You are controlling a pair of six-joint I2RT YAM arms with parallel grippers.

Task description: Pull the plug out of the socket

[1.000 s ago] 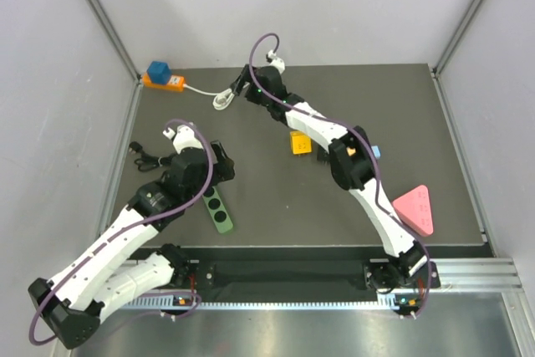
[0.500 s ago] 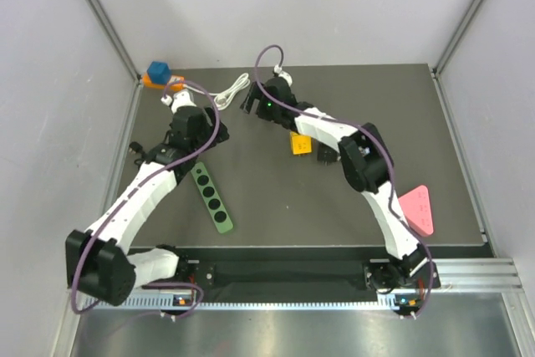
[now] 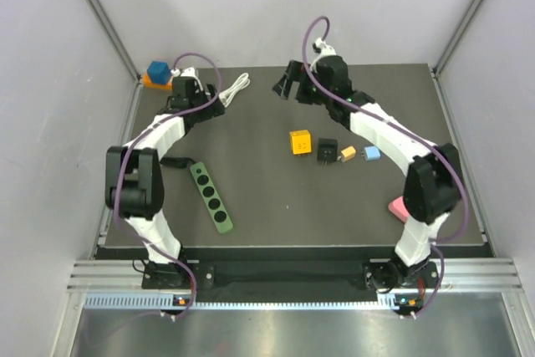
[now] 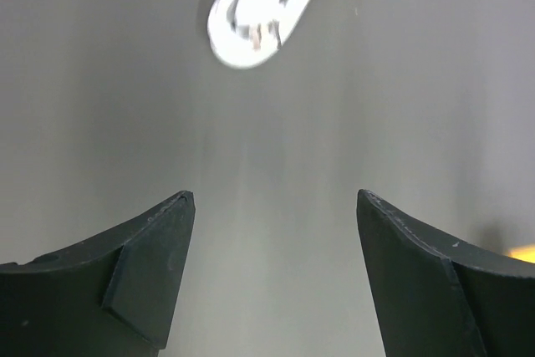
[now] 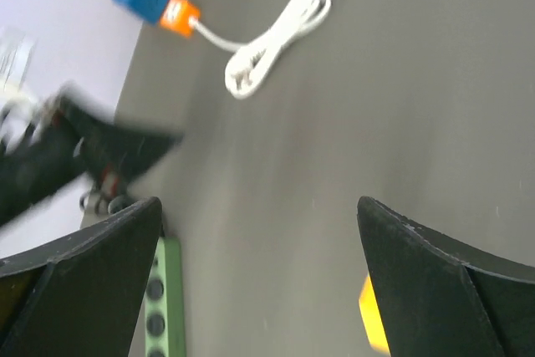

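Shows the blue plug plugged into the orange socket in the far-left corner of the dark table, with the socket's white cable coiled along the far edge just to the right. Finds the left gripper spread wide and empty near that corner, aimed at the cable's looped end rather than at the plug. Finds the right gripper likewise parted and holding nothing, up over the middle of the far edge and looking back toward the corner. Leaves the green power strip near the left edge and the small yellow block at mid-table out of the action. Looks like the approach stage, with nothing gripped yet. To do it well: turn the left gripper back to the corner and close on the orange socket to pin it flat; bring the right gripper across, square its fingers on opposite faces of the plug, and pull straight along the line of the pins, never at an angle. Keep clear of the cable to avoid dragging the socket. Cannot tell the direction of the pins from here.
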